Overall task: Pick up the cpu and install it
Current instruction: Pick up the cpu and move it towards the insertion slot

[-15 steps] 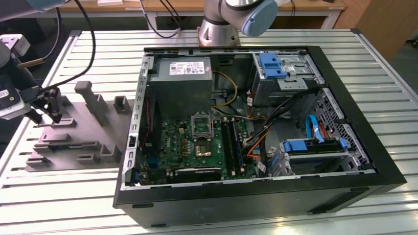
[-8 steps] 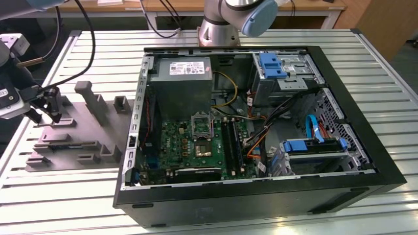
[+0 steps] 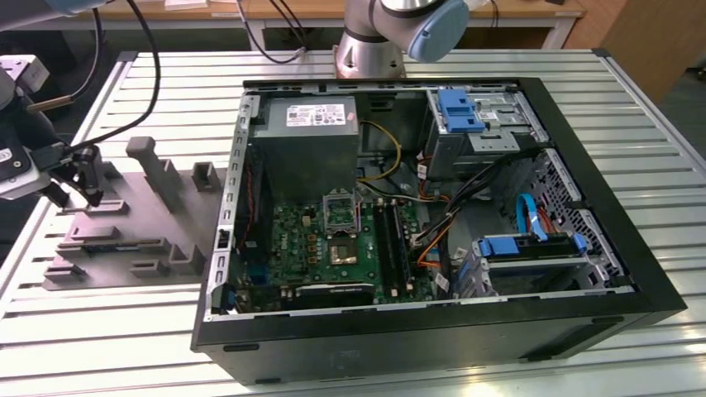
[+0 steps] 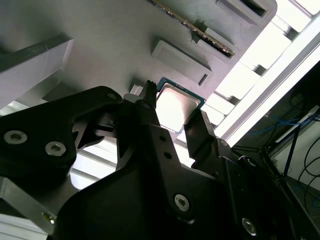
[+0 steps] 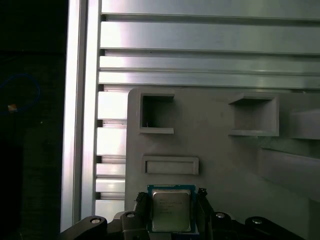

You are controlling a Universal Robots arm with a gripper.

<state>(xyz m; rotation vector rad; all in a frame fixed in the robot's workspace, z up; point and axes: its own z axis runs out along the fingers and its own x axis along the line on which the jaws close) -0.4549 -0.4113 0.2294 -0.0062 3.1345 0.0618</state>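
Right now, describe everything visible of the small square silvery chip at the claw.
The small flat square cpu has a pale silvery metal lid with faint print, framed by a thin green board edge. In the first wrist view it faces lid-up, at the tip of the black claw, over the grey plastic holder tray. It is held in the claw, lifted above the tray.

The cpu [image 5: 170,210] — square, silvery top, green rim — held flat above grey tray [image 5: 225,165]

Glossy silvery metal top on the cpu [image 5: 170,209], matt grey fixture plate [image 5: 220,155] probably plastic, ribbed brushed-aluminium table [image 5: 200,37].
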